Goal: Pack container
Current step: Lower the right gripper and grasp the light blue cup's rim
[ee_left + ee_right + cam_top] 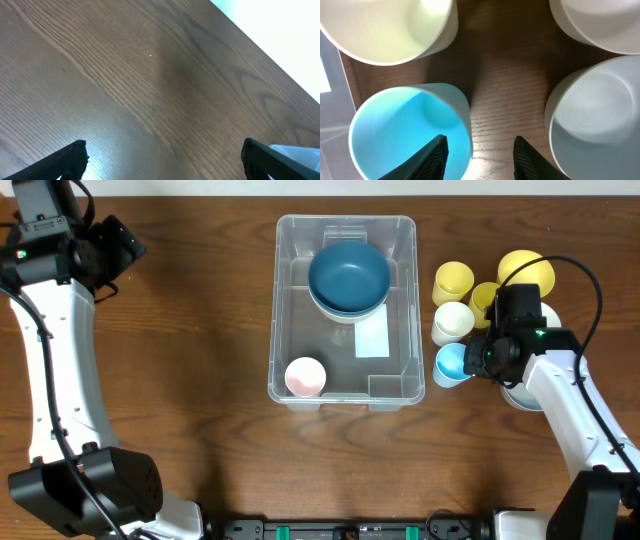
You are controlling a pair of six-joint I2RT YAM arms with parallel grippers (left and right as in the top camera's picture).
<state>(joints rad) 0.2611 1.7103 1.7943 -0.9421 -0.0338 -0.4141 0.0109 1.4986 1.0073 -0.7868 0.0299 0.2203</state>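
Right now my right end effector [480, 150] sits low over the blue cup [405, 130], its fingers apart: one fingertip [439, 152] hangs inside the cup's mouth, the other is outside it above the bare table [505, 85], and the cup's wall runs between them without being squeezed. Just beyond this end effector stands a cream cup [390, 25], and close on its other side is a white bowl [600, 115]. The container [283, 310] lies to the left of my right end effector, just past the blue cup, and well to the right of my left one. It holds a dark blue bowl [348, 277], a pink cup [305, 376] and a white label [372, 338]. My left end effector [162, 165] hangs spread wide over bare wood, holding nothing.
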